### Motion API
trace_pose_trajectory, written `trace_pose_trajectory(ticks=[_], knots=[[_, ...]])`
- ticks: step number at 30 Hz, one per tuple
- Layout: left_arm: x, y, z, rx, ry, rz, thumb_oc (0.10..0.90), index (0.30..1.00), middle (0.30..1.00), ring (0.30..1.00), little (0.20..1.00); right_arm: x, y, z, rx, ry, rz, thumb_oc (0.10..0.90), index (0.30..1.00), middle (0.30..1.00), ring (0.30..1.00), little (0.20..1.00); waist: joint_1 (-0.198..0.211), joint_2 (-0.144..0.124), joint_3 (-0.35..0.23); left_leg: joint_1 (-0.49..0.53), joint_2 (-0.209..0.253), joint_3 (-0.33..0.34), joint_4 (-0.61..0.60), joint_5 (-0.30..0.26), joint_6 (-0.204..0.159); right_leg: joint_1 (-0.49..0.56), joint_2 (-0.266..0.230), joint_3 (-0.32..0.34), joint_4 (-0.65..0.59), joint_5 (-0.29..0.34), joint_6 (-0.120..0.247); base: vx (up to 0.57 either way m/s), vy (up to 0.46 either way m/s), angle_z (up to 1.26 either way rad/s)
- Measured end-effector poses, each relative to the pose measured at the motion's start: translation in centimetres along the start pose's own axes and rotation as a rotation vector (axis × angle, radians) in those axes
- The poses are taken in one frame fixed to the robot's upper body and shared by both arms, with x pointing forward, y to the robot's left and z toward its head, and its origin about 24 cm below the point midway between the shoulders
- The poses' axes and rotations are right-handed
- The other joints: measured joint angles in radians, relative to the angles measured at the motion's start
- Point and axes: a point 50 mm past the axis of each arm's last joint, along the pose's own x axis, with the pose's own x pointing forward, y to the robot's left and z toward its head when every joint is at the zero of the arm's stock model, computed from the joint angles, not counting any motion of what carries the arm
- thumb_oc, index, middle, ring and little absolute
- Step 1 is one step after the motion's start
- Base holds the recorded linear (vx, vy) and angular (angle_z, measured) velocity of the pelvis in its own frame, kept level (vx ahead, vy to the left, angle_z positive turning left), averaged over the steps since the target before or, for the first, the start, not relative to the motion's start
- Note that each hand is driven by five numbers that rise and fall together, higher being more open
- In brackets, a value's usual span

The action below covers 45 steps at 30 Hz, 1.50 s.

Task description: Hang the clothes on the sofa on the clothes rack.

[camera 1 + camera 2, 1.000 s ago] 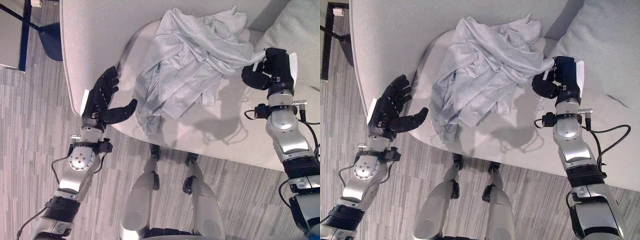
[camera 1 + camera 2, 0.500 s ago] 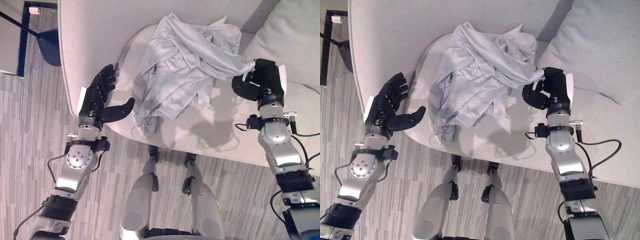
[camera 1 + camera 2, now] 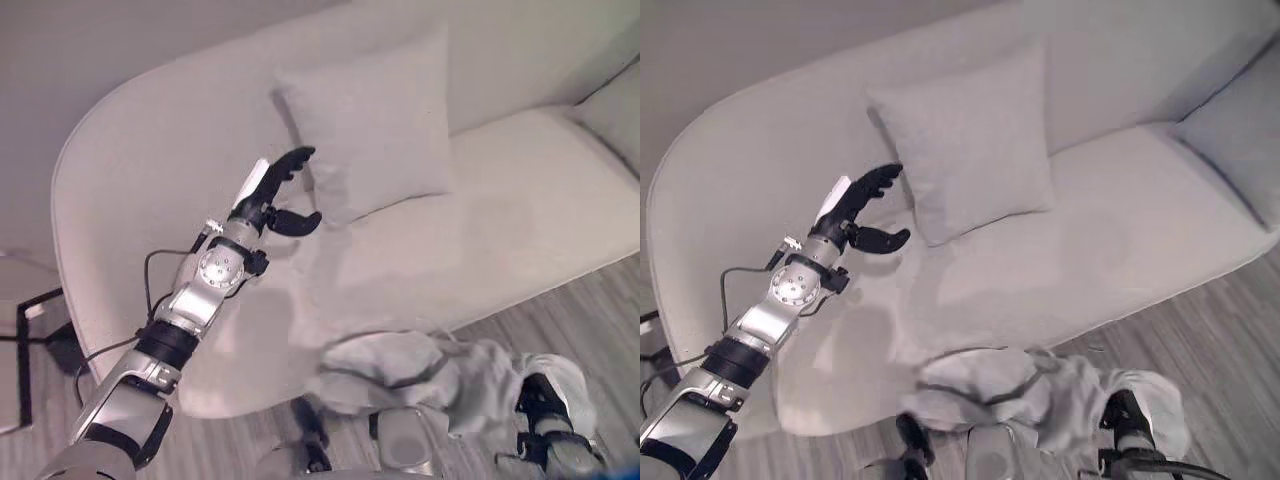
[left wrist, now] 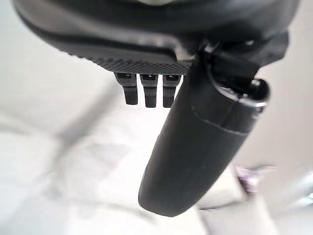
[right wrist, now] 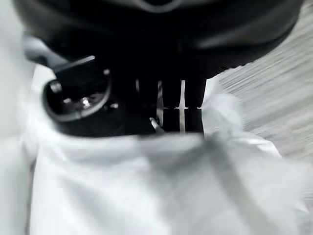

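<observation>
A crumpled light grey garment [image 3: 400,370] hangs low in front of the sofa's front edge, off the seat. My right hand [image 3: 540,405] is at its right end, fingers curled into the fabric; in the right wrist view the cloth [image 5: 146,186] bunches under the hand [image 5: 166,103]. My left hand [image 3: 860,205] is raised over the pale sofa [image 3: 500,220], beside a square cushion [image 3: 375,130]. Its fingers [image 4: 146,93] are straight, the thumb [image 4: 200,147] stands apart, and it holds nothing.
A second cushion [image 3: 1230,125] leans at the sofa's far right end. A dark object with a thin pole stands on the floor past the sofa's left end. Striped grey floor [image 3: 1230,330] runs along the sofa's front.
The camera has swung to a new angle. The garment has left the sofa seat and now hangs in front of it in my right hand. My left arm has risen towards the cushion.
</observation>
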Motion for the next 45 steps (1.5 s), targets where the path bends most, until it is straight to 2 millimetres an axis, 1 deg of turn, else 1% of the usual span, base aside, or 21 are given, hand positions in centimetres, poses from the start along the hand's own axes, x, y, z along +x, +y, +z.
trace_pose_trajectory(ticks=[2,3,10,13,17,18,19,21,23,25,26,28,31,32,33,34,36,38,42,44,45], knots=[[-0.3,-0.1,-0.4,-0.003,0.015,-0.003,0.800,0.900,0.900,0.900,0.900,0.4,0.0,1.0,-0.022,-0.040,-0.007,0.400,0.300,0.300,0.300,0.300,0.027,-0.008,0.005,-0.005,0.008,-0.016,-0.002,0.006,-0.007,0.008,0.009,-0.012,-0.017,0.005,0.000,0.02,-0.012,0.17],[-0.3,0.3,-0.4,-0.003,0.013,0.015,0.800,0.900,0.900,0.900,0.900,0.7,-0.3,1.6,-0.017,-0.061,-0.022,0.400,0.300,0.300,0.300,0.300,0.032,-0.016,0.010,-0.005,0.010,-0.026,-0.006,0.011,-0.005,0.015,0.010,-0.023,-0.022,0.005,0.000,0.02,-0.008,0.17],[-0.3,1.6,-0.4,-0.002,0.012,0.056,0.800,0.900,0.900,0.900,0.900,0.7,-0.6,3.6,0.001,-0.148,-0.039,0.400,0.300,0.300,0.300,0.300,0.030,-0.039,0.024,0.003,0.007,-0.024,-0.005,0.013,-0.004,0.042,0.012,-0.025,-0.061,0.025,-0.009,0.00,-0.001,0.02],[-0.3,1.8,-0.3,-0.003,0.007,0.064,0.800,0.900,0.900,0.900,0.900,0.7,-0.9,6.0,0.011,-0.249,-0.056,0.400,0.300,0.300,0.300,0.300,0.029,-0.046,0.028,0.012,0.007,-0.025,-0.005,0.013,-0.004,0.057,0.014,-0.027,-0.074,0.030,-0.013,0.04,0.012,-0.02],[-1.0,2.1,-0.4,-0.024,0.003,0.077,0.800,0.900,0.900,0.900,0.900,0.0,-2.5,11.9,-0.019,-0.464,-0.086,0.400,0.300,0.300,0.300,0.300,0.027,-0.047,0.030,0.057,0.007,-0.032,-0.007,0.010,-0.008,0.101,0.014,-0.025,-0.075,0.026,-0.015,0.04,0.012,-0.02],[-1.0,2.4,-0.1,-0.028,-0.011,0.087,0.800,0.900,0.900,0.900,0.900,-0.6,-3.3,14.1,-0.049,-0.549,-0.097,0.400,0.300,0.300,0.300,0.300,0.029,-0.047,0.029,0.060,0.008,-0.036,-0.007,0.008,-0.011,0.106,0.014,-0.026,-0.075,0.026,-0.017,0.06,0.013,0.14],[-1.0,2.8,0.4,-0.037,-0.031,0.102,0.800,0.900,0.900,0.900,0.900,-1.2,-4.8,17.7,-0.100,-0.670,-0.123,0.400,0.300,0.300,0.300,0.300,0.030,-0.049,0.029,0.064,0.009,-0.046,-0.007,0.004,-0.013,0.113,0.015,-0.032,-0.075,0.026,-0.017,0.04,0.001,0.13],[-1.2,2.8,0.2,-0.049,-0.028,0.105,0.800,0.900,0.900,0.900,0.900,-1.8,-6.0,21.0,-0.116,-0.767,-0.135,0.400,0.300,0.300,0.300,0.300,0.039,-0.051,0.027,0.077,0.011,-0.052,-0.008,-0.006,-0.017,0.130,0.016,-0.035,-0.075,0.026,-0.017,0.03,-0.005,0.09],[-1.6,2.6,-0.4,-0.072,-0.006,0.098,0.800,0.900,0.900,0.900,0.900,-3.9,-7.8,26.8,-0.149,-0.944,-0.140,0.400,0.300,0.300,0.300,0.300,0.055,-0.054,0.010,0.091,0.013,-0.061,-0.011,-0.018,-0.022,0.148,0.016,-0.043,-0.075,0.025,-0.017,0.02,-0.012,0.11],[-1.9,2.6,-0.8,-0.105,0.010,0.094,0.800,0.900,0.900,0.900,0.900,-6.1,-7.7,32.0,-0.142,-1.129,-0.100,0.400,0.300,0.300,0.300,0.300,0.074,-0.075,-0.025,0.093,0.013,-0.072,-0.007,-0.005,-0.015,0.157,0.017,-0.055,-0.074,0.026,-0.019,0.02,-0.022,0.16],[-1.5,2.5,-0.5,-0.143,-0.002,0.085,0.800,0.900,0.900,0.900,0.900,-8.1,-7.5,36.8,-0.254,-1.211,-0.066,0.400,0.300,0.300,0.300,0.300,0.090,-0.088,-0.037,0.101,0.013,-0.078,-0.007,-0.002,-0.016,0.168,0.015,-0.064,-0.074,0.026,-0.019,0.03,-0.020,0.19],[-1.4,2.6,-0.5,-0.171,-0.011,0.087,0.800,0.900,0.900,0.900,0.900,-9.6,-7.8,38.9,-0.244,-1.287,-0.051,0.400,0.300,0.300,0.300,0.300,0.113,-0.112,-0.051,0.104,0.019,-0.093,-0.006,0.003,-0.018,0.179,0.019,-0.081,-0.074,0.023,-0.022,0.03,-0.015,0.22],[-1.5,2.5,-0.6,-0.191,-0.006,0.088,0.800,0.900,0.900,0.900,0.900,-10.8,-8.5,40.3,-0.137,-1.371,-0.037,0.400,0.300,0.300,0.300,0.300,0.146,-0.147,-0.075,0.105,0.023,-0.106,-0.005,0.005,-0.021,0.186,0.022,-0.084,-0.075,0.019,-0.024,0.02,-0.013,0.17],[-1.6,2.4,-1.2,-0.214,0.016,0.090,0.800,0.900,0.900,0.900,0.900,-11.1,-8.7,40.7,-0.098,-1.395,-0.024,0.400,0.300,0.300,0.300,0.300,0.153,-0.163,-0.088,0.106,0.021,-0.118,-0.005,0.005,-0.021,0.193,0.019,-0.091,-0.075,0.018,-0.023,0.01,-0.011,0.17],[-1.6,2.4,-1.2,-0.214,0.016,0.090,0.800,0.900,0.900,0.900,0.900,-11.1,-8.7,40.7,-0.098,-1.395,-0.024,0.400,0.300,0.300,0.300,0.300,0.153,-0.163,-0.088,0.106,0.021,-0.118,-0.005,0.005,-0.021,0.193,0.019,-0.091,-0.075,0.018,-0.023,0.02,-0.014,0.22],[-1.8,2.4,-1.9,-0.219,0.045,0.096,0.800,0.900,0.900,0.900,0.900,-11.0,-8.7,40.8,-0.076,-1.397,-0.006,0.400,0.300,0.300,0.300,0.300,0.163,-0.180,-0.106,0.106,0.017,-0.127,-0.005,0.005,-0.020,0.197,0.013,-0.094,-0.075,0.014,-0.019,0.03,-0.007,0.12],[-2.2,2.0,-2.9,-0.266,0.087,0.103,0.800,0.900,0.900,0.900,0.900,-10.2,-8.6,40.8,-0.086,-1.364,0.004,0.400,0.300,0.300,0.300,0.300,0.162,-0.193,-0.121,0.109,0.010,-0.137,-0.006,0.005,-0.020,0.209,0.006,-0.108,-0.075,0.010,-0.013,0.04,-0.014,0.20],[-3.0,1.2,-3.8,-0.285,0.125,0.092,0.800,0.900,0.900,0.900,0.900,-9.4,-8.5,40.6,-0.089,-1.328,0.006,0.400,0.300,0.300,0.300,0.300,0.166,-0.199,-0.137,0.109,0.007,-0.139,-0.006,0.005,-0.020,0.211,0.003,-0.111,-0.075,0.009,-0.012,0.03,-0.009,0.11],[-5.0,-1.3,-7.0,-0.371,0.267,0.079,0.800,0.900,0.900,0.900,0.900,-7.5,-8.9,39.8,-0.057,-1.239,0.021,0.400,0.300,0.300,0.300,0.300,0.168,-0.200,-0.141,0.109,0.006,-0.140,-0.006,0.006,-0.020,0.212,0.002,-0.114,-0.075,0.009,-0.012,0.03,-0.002,0.01],[-5.4,-1.9,-7.5,-0.390,0.295,0.078,0.800,0.900,0.900,0.900,0.900,-6.9,-9.3,39.5,-0.032,-1.216,0.010,0.400,0.300,0.300,0.300,0.300,0.166,-0.200,-0.141,0.109,0.006,-0.137,-0.006,0.006,-0.019,0.210,0.002,-0.111,-0.075,0.009,-0.012,0.03,0.005,-0.05],[-5.8,-2.1,-8.0,-0.392,0.317,0.079,0.800,0.900,0.900,0.900,0.900,-6.6,-9.2,39.4,0.019,-1.211,0.019,0.400,0.300,0.300,0.300,0.300,0.164,-0.200,-0.141,0.110,0.007,-0.132,-0.006,0.006,-0.019,0.208,0.003,-0.107,-0.075,0.010,-0.012,0.03,0.003,-0.10]])
